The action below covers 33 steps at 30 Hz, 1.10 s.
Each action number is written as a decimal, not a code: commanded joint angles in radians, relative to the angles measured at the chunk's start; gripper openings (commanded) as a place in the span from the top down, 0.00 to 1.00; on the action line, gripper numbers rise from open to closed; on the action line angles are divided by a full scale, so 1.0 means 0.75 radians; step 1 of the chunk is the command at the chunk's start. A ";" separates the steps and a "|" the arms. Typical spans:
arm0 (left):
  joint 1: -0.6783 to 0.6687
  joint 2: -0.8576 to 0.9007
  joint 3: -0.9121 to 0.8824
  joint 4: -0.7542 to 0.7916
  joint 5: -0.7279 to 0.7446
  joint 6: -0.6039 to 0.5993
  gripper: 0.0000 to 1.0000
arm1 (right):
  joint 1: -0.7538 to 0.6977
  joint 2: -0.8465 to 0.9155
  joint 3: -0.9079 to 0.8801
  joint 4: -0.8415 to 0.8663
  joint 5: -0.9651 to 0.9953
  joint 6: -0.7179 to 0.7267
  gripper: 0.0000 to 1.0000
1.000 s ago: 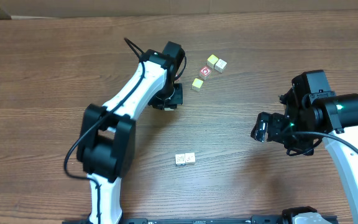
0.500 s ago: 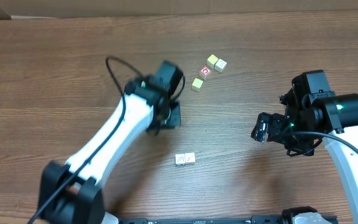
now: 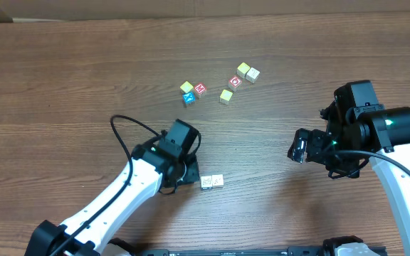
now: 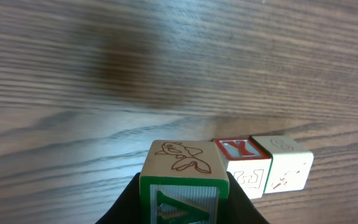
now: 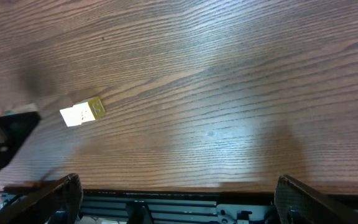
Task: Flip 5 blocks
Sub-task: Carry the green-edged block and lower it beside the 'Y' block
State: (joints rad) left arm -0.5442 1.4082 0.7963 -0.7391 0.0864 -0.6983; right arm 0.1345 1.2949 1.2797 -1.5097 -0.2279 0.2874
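One block in hand: gripping the green V cube [image 4: 182,190] between the narrowed fingers of the left gripper [image 3: 184,174], a fish drawing on the cube's upturned face and the V facing the wrist camera. Holding it just beside the pair of touching blocks [image 3: 212,182], on the side toward the left arm's base; lifted clear of the wooden table [image 3: 62,85]. Showing that pair in the left wrist view as a red-bordered Y block [image 4: 241,155] and a pale block [image 4: 286,163], side by side and sitting flat on the wood. Hanging the right gripper [image 3: 299,146] well apart from the pair, on the opposite side, fingers spread fully wide and gripping nothing. Lying beyond the pair, toward the far edge and well apart from it, seven loose blocks in two clusters: a yellow cube [image 3: 186,87], a blue cube [image 3: 188,99] and a red M cube [image 3: 200,89] close together, then farther toward the right arm a red O cube [image 3: 235,82], a lime cube [image 3: 226,95], and a second yellow cube [image 3: 243,70] touching a cream cube [image 3: 253,74].
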 commanded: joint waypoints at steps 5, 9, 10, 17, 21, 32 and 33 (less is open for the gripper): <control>-0.046 -0.012 -0.123 0.103 0.050 -0.062 0.93 | 0.008 -0.013 0.021 0.004 0.014 -0.009 0.00; -0.046 -0.007 -0.151 0.139 0.050 -0.062 0.91 | 0.008 -0.013 0.021 0.004 0.013 -0.008 0.00; -0.046 -0.004 -0.152 0.146 0.050 -0.062 0.91 | 0.008 -0.013 0.021 0.004 0.013 -0.008 0.00; -0.046 0.048 -0.152 0.179 0.059 -0.062 0.90 | 0.008 -0.013 0.021 -0.003 0.013 -0.008 0.00; -0.046 0.082 -0.152 0.189 0.060 -0.063 0.90 | 0.008 -0.013 0.021 -0.010 0.014 -0.008 0.00; -0.046 0.084 -0.152 0.194 0.060 -0.067 0.84 | 0.008 -0.013 0.021 -0.016 0.013 -0.008 0.00; -0.046 0.084 -0.152 0.194 0.060 -0.067 0.83 | 0.008 -0.013 0.021 -0.016 0.013 -0.008 0.00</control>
State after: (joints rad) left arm -0.5747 1.4658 0.6903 -0.5968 0.1207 -0.7341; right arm 0.1345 1.2949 1.2797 -1.5204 -0.2279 0.2874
